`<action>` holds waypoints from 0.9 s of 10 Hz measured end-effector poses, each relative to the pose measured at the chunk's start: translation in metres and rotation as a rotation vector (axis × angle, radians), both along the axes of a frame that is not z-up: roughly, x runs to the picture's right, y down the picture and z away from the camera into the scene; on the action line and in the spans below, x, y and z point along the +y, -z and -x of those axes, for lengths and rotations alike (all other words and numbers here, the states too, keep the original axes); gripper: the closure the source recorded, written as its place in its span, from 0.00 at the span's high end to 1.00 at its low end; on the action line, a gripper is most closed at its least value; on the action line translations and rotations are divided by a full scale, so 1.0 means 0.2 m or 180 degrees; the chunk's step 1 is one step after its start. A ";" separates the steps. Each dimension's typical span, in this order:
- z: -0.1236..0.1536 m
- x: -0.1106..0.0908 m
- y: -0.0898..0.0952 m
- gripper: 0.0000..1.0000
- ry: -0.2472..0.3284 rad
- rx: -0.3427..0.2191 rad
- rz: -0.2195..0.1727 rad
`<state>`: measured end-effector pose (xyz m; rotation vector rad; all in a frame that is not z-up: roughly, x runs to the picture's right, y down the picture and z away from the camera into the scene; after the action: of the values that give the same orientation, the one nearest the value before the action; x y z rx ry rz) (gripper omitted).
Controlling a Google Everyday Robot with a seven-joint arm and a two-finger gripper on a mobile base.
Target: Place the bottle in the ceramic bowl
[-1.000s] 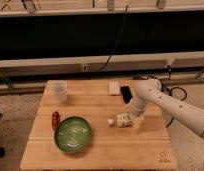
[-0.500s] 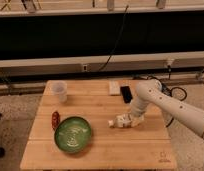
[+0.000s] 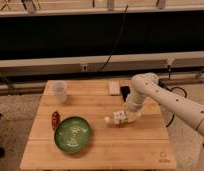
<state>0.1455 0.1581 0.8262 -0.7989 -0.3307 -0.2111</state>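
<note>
The small whitish bottle (image 3: 114, 119) lies sideways, its cap pointing left, just above the wooden table (image 3: 135, 145) right of centre. My gripper (image 3: 123, 118) is at the end of the white arm that comes in from the right, and it is shut on the bottle's right end. The green ceramic bowl (image 3: 73, 134) with pale markings inside sits on the table's front left. It is a short way to the left of and below the bottle, and nothing is in it.
A translucent white plastic cup (image 3: 59, 91) stands at the table's back left. A small red-brown object (image 3: 55, 120) lies just left of the bowl. A pale flat item (image 3: 114, 87) and a dark one (image 3: 125, 93) lie at the back edge.
The gripper and the bottle have shifted slightly left, toward the bowl. The bowl, cup and red-brown object have not moved.
</note>
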 end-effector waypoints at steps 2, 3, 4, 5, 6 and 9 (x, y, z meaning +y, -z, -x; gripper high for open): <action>0.16 -0.01 0.03 0.00 0.0056 -0.0105 0.0059; 0.27 -0.02 0.06 0.00 0.0106 -0.0191 0.0083; 0.39 -0.03 0.10 0.00 0.0168 -0.0302 0.0093; 0.46 -0.04 0.13 0.00 0.0210 -0.0377 0.0100; 0.52 -0.05 0.17 0.00 0.0258 -0.0459 0.0103; 0.69 -0.06 0.27 0.00 0.0423 -0.0720 0.0127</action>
<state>0.0072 0.1464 0.7720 -0.8390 -0.4965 -0.4224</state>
